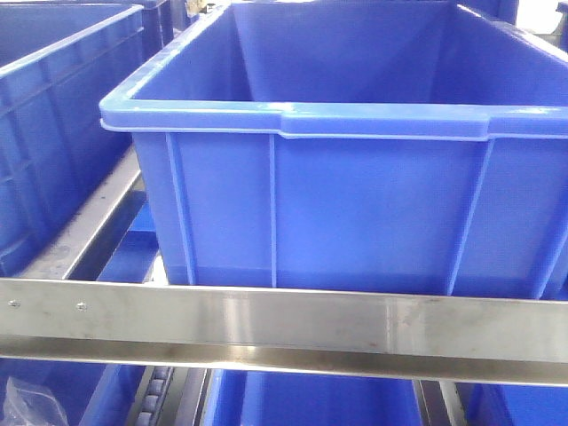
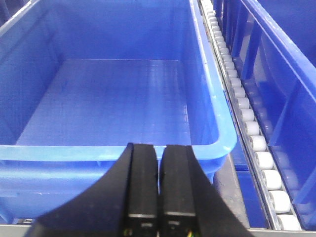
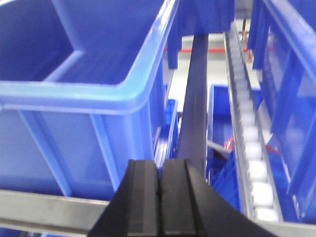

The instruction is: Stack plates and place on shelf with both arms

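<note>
Left gripper (image 2: 158, 197) at bottom centre of its wrist view, black fingers (image 2: 143, 187) pressed together with only a thin seam between, nothing held. Just beyond the tips, the near rim of a blue crate (image 2: 118, 153), its smooth floor bare and open through the middle of the frame. To the right of that crate, a rail of white rollers (image 2: 247, 123) running from lower right to upper centre, then the wall of a neighbouring crate (image 2: 276, 74) close against it, leaving a narrow channel only. Right gripper (image 3: 160, 197) likewise at bottom centre of its view, fingers closed flat on each other, empty. Ahead and upper left, the rounded corner rim of another crate (image 3: 98, 91); right of it a dark steel bar (image 3: 195, 108) receding upward, with a roller rail (image 3: 252, 148) at the right edge. In the front view, a large crate (image 1: 355, 195) filling the frame above a brushed steel crossbar of the shelf (image 1: 284, 324) along the lower part. No plates visible in any view.
</note>
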### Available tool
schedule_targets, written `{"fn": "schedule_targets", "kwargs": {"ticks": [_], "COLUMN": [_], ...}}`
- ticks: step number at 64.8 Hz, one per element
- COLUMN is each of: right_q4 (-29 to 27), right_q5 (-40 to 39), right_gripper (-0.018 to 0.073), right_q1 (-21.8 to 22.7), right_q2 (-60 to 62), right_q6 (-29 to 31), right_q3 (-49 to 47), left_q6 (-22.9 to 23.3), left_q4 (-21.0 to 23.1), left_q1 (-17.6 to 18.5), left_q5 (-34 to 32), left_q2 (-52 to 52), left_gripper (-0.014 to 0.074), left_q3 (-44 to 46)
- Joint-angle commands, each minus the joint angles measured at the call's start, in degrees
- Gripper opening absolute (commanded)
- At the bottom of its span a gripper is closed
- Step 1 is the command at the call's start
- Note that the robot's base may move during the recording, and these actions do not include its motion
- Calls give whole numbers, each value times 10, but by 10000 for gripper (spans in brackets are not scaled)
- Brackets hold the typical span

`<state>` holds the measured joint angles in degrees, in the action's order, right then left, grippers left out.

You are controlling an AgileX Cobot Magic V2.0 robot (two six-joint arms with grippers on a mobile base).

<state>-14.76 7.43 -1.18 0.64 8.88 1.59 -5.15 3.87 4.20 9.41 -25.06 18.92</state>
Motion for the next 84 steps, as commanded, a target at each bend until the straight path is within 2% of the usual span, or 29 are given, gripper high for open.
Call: {"fn": "schedule_targets", "kwargs": {"ticks": [1, 8, 58, 70, 76, 84], "right_q4": [5, 5, 5, 5, 5, 5], "right_q5": [-52, -51, -49, -49, -49, -49], "right_gripper": [50, 50, 49, 49, 49, 49], "right_q1": [3, 3, 3, 3, 3, 3], "right_q2": [10, 10, 10, 10, 10, 10], "right_q6": [4, -11, -11, -11, -11, -11], "right_q3": [1, 1, 1, 1, 1, 1], "left_q6": [5, 5, 5, 5, 5, 5], "left_q4": [3, 3, 3, 3, 3, 3], "left_q1": [0, 0, 0, -1, -1, -1], "left_q5": [-48, -48, -48, -53, -90, -181], "left_q2": [-4, -4, -4, 26, 79, 133], "left_gripper": [83, 83, 83, 83, 83, 83], "left_q3": [17, 17, 17, -14, -65, -121]}}
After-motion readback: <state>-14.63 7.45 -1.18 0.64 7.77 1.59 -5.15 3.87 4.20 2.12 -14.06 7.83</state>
